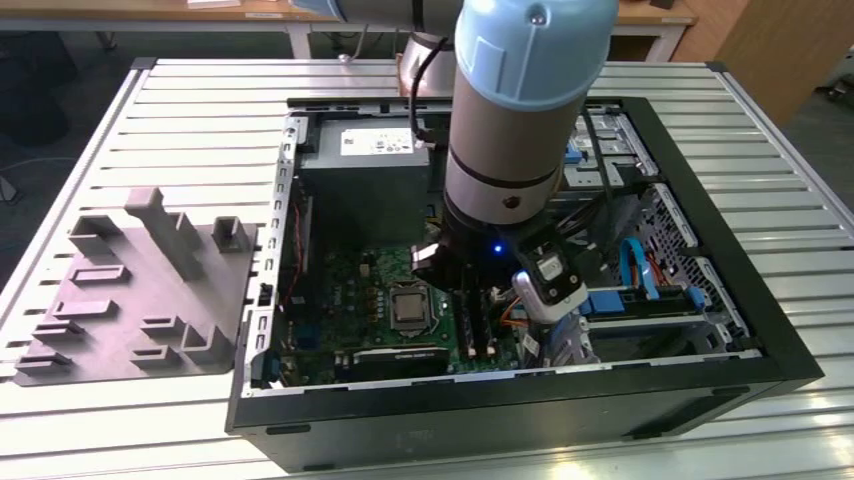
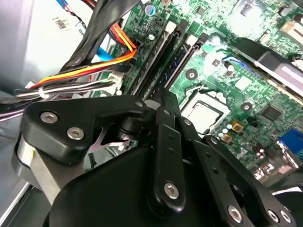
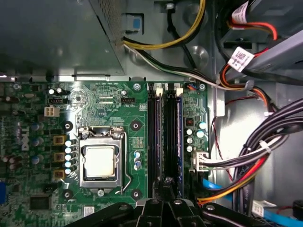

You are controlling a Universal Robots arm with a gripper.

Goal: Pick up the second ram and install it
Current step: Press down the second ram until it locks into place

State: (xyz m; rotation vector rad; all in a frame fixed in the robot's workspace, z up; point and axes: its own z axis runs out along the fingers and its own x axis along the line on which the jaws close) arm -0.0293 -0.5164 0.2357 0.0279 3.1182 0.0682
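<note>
Second ram (image 3: 168, 137): one stick, seated in slot (image 3: 154, 137) row beneath fingers (image 3: 165, 185); finger gap closed.

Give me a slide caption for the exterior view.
Robot arm's gripper lowered inside an open computer case, over the motherboard's memory slots.

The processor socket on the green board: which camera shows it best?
The first wrist view: the processor socket faces the camera, whole, with its metal frame. The second wrist view shows it slanted, partly behind the gripper's black linkage. In the exterior view it is small, beside the arm.
</note>
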